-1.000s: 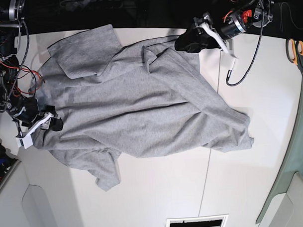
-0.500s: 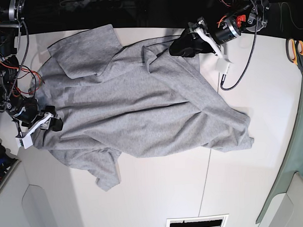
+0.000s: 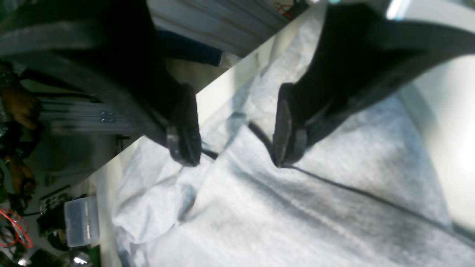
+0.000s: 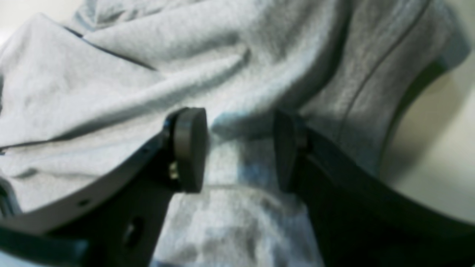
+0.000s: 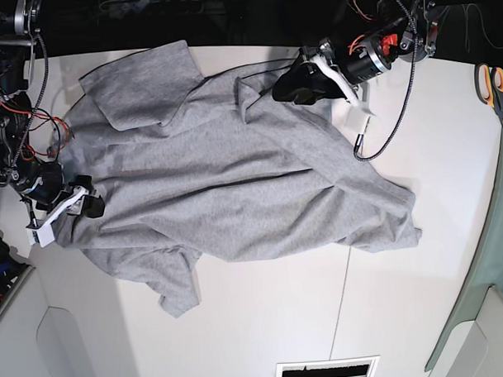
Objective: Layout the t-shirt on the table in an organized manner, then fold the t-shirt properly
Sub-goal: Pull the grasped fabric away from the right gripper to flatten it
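Note:
The heather-grey t-shirt (image 5: 218,173) lies crumpled and spread across the white table (image 5: 264,320), plain side up, with no lettering in view. My left gripper (image 5: 291,86) is open over the shirt's far edge. In the left wrist view it (image 3: 233,148) hovers just above the cloth (image 3: 297,207), and a dark hem line runs between the jaws. My right gripper (image 5: 88,207) is at the shirt's left edge. In the right wrist view it (image 4: 237,152) is open, with a raised fold of the shirt (image 4: 237,122) in the gap between the pads.
Orange-handled scissors (image 5: 492,85) lie at the far right. A green-grey cloth (image 5: 485,263) hangs along the right edge. A slotted vent (image 5: 328,372) sits at the near edge. A thin seam (image 5: 342,301) crosses the table. A clear plastic box (image 3: 81,222) stands beyond the table's edge.
My left gripper has moved leftward along the table's far edge, slightly further in over the shirt. My right gripper and the shirt have stayed put.

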`<state>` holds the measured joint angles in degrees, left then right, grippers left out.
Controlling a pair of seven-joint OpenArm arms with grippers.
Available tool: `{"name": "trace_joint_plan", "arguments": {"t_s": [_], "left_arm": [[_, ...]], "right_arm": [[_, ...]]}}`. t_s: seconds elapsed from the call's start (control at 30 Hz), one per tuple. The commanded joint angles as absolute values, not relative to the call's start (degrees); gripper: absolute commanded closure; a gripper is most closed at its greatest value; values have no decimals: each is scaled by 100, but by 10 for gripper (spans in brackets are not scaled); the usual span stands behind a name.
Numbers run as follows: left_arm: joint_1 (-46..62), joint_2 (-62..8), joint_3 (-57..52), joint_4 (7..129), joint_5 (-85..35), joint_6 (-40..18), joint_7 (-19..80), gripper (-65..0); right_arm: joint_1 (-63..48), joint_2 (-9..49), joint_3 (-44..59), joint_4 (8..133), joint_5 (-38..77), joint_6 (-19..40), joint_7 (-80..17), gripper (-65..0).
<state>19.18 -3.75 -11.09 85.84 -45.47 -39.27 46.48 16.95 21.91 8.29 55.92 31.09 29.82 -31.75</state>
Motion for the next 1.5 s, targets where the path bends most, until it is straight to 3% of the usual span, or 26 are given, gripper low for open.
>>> {"name": "trace_joint_plan", "arguments": {"t_s": [0.0, 0.07, 0.13, 0.43, 0.67, 1.07, 1.47], "left_arm": [[1890, -364, -1116, 8659, -4580, -4000, 4453, -225], [1890, -364, -1116, 8659, -4364, -4000, 4217, -88], [1887, -364, -1116, 8659, -4233, -4000, 4036, 0], [1872, -537, -1208, 9102, -4309, -4000, 4510, 0], [2368, -1247, -1667, 9909, -4617, -4000, 4528, 0], [2606, -2075, -2565, 9942, -4661, -4000, 4805, 0], [2606, -2130, -3911, 9937, -4252, -4000, 4777, 0]], "right_arm": [[1822, 2283, 867, 5688, 3192, 3026, -3083, -293], [1822, 2281, 867, 5688, 3194, 3026, -3083, -293], [1822, 2283, 867, 5688, 3192, 3026, -3083, -293], [1822, 2283, 867, 5688, 3192, 3026, -3072, -293], [1824, 2283, 867, 5688, 3192, 3026, -3068, -293], [1822, 2283, 867, 5688, 3192, 3026, -3070, -293], [1824, 2285, 867, 5688, 3192, 3026, -3068, -293]]}}
